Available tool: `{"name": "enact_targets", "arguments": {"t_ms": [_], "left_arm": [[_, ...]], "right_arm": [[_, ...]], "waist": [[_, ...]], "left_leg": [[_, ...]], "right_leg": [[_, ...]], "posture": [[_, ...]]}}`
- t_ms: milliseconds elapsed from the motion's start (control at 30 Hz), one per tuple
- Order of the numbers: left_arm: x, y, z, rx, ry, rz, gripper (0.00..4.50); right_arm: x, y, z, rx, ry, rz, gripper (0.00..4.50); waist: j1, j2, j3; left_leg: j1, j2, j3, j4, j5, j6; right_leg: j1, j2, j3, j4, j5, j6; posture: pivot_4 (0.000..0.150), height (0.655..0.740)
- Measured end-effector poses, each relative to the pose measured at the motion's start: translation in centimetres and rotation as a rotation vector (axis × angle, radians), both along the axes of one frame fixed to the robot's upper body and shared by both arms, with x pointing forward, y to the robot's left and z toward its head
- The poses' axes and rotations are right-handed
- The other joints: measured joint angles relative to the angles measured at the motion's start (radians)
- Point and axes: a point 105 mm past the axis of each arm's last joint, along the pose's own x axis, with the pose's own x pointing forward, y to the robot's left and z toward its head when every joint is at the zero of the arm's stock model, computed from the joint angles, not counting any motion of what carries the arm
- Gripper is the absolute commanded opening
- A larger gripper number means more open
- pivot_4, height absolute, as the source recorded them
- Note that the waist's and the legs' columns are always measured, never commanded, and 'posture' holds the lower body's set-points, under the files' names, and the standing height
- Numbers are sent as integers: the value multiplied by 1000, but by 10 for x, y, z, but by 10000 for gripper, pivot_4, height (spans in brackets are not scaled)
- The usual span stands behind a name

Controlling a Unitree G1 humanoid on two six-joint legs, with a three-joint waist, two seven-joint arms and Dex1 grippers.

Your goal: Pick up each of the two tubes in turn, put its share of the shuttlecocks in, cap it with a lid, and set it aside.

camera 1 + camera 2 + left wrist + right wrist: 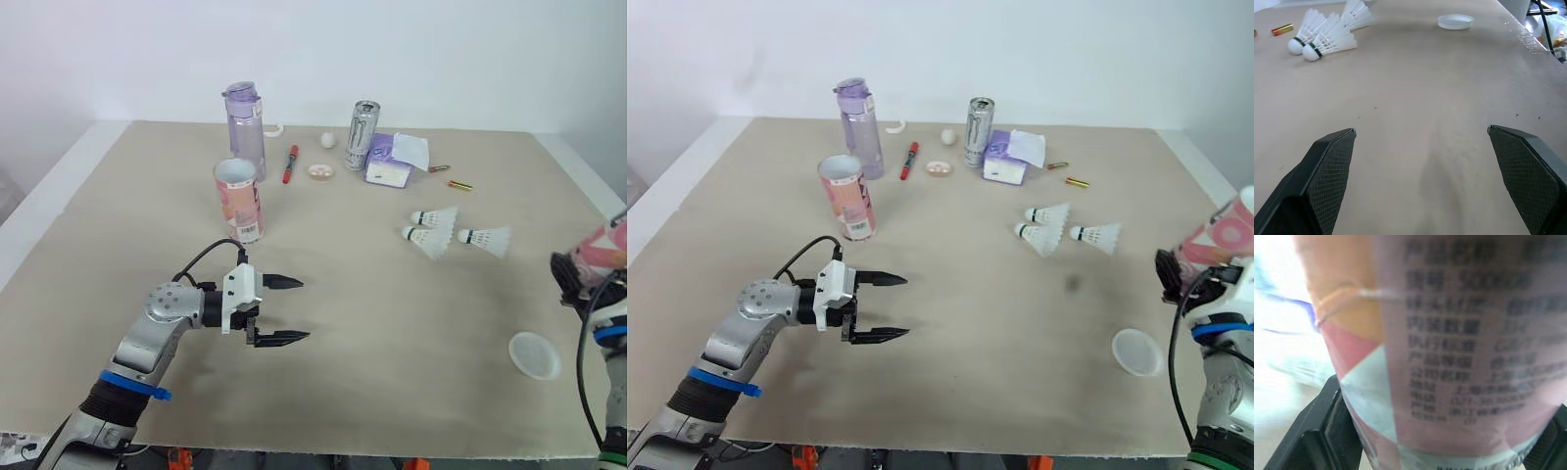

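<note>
Right tool (pixel 1187 278) clamps one tube (pixel 1223 235) up at the right edge of the counter (pixel 392 323), seemingly for filling; left tool (pixel 298 309) gapes empty, likely free to fetch the shuttlecocks (pixel 436 232).

Left arm comes in from the lower left corner, elbow bent, wrist turned so the left gripper (pixel 302 310) points across toward the robot's right, low over the table, its two black fingers spread wide apart. Right arm is way out at the right edge, forearm rising, right gripper (pixel 578 272) clamped around a tube (pixel 602 247)
</note>
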Motion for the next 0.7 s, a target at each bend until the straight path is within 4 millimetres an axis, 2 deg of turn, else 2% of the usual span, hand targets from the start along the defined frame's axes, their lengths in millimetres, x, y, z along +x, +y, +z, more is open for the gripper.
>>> {"name": "enact_targets", "arguments": {"t_ms": [67,133,167,300,500,700], "left_arm": [[0,-1,0,-4,-1,-1,45000],[-1,-3,2,-15,7,-2,45000],[-1,-6,4,-32,16,1,45000],[-3,-15,11,-87,30,-6,45000],[-2,-18,13,-106,40,4,45000],[-3,-19,15,-111,30,5,45000]], "right_arm": [[-5,-15,-8,1,30,-71,40196],[-12,-40,-22,12,90,-171,40196],[-11,-45,-30,38,106,-191,40196],[-7,-54,-42,75,148,-214,40196],[1,-56,-46,84,169,-208,40196],[-3,-64,-49,92,198,-219,40196]], "waist": [[-8,1,0],[-15,1,0],[-23,1,0],[-26,1,0],[-26,1,0],[-26,1,0]], "left_leg": [[2,0,2,0,0,0],[4,0,3,0,1,2],[5,0,3,0,2,3],[9,-1,4,0,2,3],[10,-1,4,-1,2,3],[10,-3,5,-1,2,3]], "right_leg": [[1,1,2,0,-1,1],[2,0,4,0,0,-1],[3,0,5,0,0,-1],[6,0,7,-1,1,-1],[8,1,8,-3,0,0],[8,1,13,-3,-1,2]], "posture": [[1500,7400],[1500,7400],[1500,7400],[1500,7400],[1500,7400],[1500,7400]]}}
